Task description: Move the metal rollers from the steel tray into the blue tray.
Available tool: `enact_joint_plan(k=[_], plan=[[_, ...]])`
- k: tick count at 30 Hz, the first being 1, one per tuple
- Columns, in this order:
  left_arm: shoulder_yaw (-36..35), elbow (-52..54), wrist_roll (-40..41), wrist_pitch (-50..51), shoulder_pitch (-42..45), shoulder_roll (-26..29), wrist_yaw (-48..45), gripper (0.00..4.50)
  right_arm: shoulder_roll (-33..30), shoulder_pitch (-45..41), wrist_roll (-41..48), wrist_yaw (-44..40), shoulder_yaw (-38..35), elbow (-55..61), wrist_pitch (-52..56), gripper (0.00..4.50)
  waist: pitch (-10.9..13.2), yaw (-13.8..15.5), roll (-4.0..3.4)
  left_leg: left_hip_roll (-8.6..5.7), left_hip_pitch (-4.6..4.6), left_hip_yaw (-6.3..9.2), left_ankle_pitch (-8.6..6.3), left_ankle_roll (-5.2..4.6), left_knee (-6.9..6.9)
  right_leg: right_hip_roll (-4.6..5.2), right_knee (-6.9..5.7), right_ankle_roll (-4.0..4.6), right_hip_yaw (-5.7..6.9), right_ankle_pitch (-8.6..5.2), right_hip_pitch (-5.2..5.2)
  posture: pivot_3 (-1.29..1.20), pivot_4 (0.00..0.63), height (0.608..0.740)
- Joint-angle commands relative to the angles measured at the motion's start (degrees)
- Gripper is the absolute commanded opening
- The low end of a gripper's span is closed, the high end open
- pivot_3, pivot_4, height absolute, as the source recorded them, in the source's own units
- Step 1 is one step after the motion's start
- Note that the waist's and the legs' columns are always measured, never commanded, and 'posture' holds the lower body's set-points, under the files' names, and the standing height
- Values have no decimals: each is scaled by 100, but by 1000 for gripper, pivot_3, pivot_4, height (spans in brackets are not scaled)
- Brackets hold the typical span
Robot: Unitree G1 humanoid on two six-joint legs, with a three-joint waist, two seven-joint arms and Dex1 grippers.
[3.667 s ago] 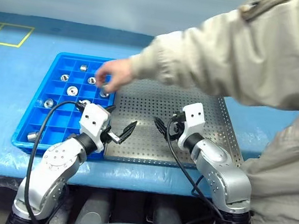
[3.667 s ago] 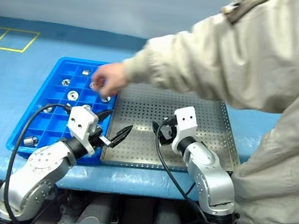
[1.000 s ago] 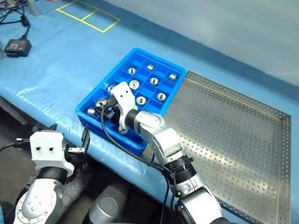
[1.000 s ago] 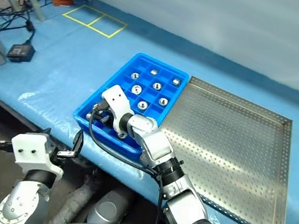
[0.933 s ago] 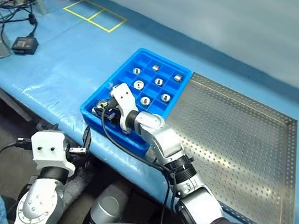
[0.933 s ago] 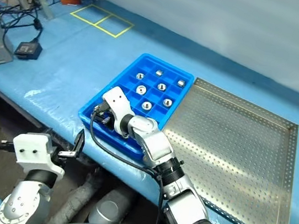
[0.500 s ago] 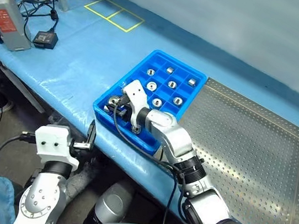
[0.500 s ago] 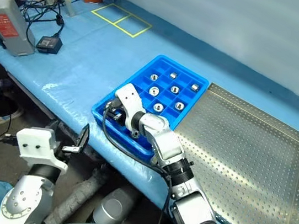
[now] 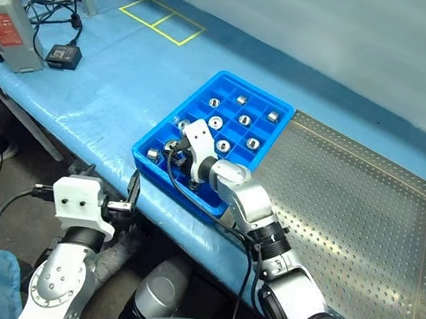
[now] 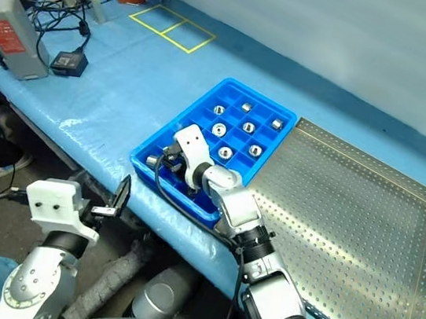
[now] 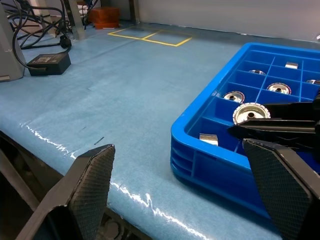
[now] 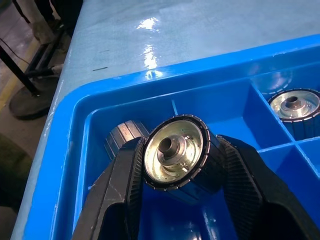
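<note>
The blue tray [image 9: 270, 133] sits on the blue table with the steel tray [image 9: 362, 228] touching its right side. Several metal rollers [image 9: 215, 122] lie one to a compartment in the blue tray. My right gripper [image 12: 181, 165] is shut on one roller [image 12: 174, 146] and holds it just above a compartment in the tray's near row. In the corner compartment beside it another roller [image 12: 124, 140] lies on its side. My left gripper [image 9: 130, 198] is open and holds nothing. It hangs off the table's near edge, level with the blue tray [image 11: 220, 140] and left of it.
Far left on the table stand a grey box with a red label [image 9: 7, 15], a black adapter [image 9: 59, 55] and cables. Yellow tape squares [image 9: 161, 21] mark the far table top. The table's front edge [image 9: 80, 145] runs just ahead of my left gripper.
The view has swung left, and the person's arm seen earlier over the trays is gone. My right gripper has edged away from the tray's corner with its roller. The left gripper stays open.
</note>
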State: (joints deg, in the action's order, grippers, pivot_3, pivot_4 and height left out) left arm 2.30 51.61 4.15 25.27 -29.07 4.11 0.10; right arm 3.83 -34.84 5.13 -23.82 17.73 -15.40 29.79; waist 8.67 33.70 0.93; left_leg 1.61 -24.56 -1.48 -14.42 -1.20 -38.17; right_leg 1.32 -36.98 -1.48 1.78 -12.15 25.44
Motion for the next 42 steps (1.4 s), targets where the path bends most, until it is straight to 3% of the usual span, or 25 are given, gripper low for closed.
enact_joint_plan(k=[1, 12, 20, 29, 36, 42], plan=[[-5, 79, -22, -21, -21, -24, 24, 4500, 4, -157, -1, 7, -172, 1, -210, 1859, 0, 7, 0, 0, 0, 5, 1, 1, 0, 0, 0, 1, 5, -1, 2, 595, 150, 740], [35, 26, 6, -6, 48, -8, -39, 4500, -210, -106, 9, -15, -362, 101, 0, 1859, -1, -1, -1, 0, -4, 11, 3, 5, -2, -1, -4, 4, 11, -1, -5, 567, 150, 740], [5, -3, 52, 76, 158, 62, -123, 4500, -232, 82, 201, -202, -340, 877, 326, 4462, -2, -26, -2, 0, -3, 12, 4, 6, -3, -2, -6, 5, 11, -1, -5, 527, 150, 740], [-195, -304, 266, 417, 969, 528, -581, 4500, -970, 752, 430, -409, -429, 2793, 922, 4462, -22, -188, -10, -1, -1, 20, 4, 7, -14, -1, -6, 7, 17, -2, -6, 368, 150, 740], [-373, -1061, 485, 625, 2236, 1143, -1173, 4500, -1428, 1504, 392, 152, -968, 3735, 1356, 4462, -53, -863, -46, -2, 1, 28, 5, 7, -45, -4, -18, 7, 22, 0, -51, 208, 150, 740], [-175, -1699, 499, 555, 3017, 1356, -1550, 4500, -1550, 2067, 357, 610, -1297, 4312, 1583, 4462, -56, -1868, -53, -5, 11, 51, 2, 0, -75, -4, -16, 7, 27, 7, -86, 120, 150, 740]])
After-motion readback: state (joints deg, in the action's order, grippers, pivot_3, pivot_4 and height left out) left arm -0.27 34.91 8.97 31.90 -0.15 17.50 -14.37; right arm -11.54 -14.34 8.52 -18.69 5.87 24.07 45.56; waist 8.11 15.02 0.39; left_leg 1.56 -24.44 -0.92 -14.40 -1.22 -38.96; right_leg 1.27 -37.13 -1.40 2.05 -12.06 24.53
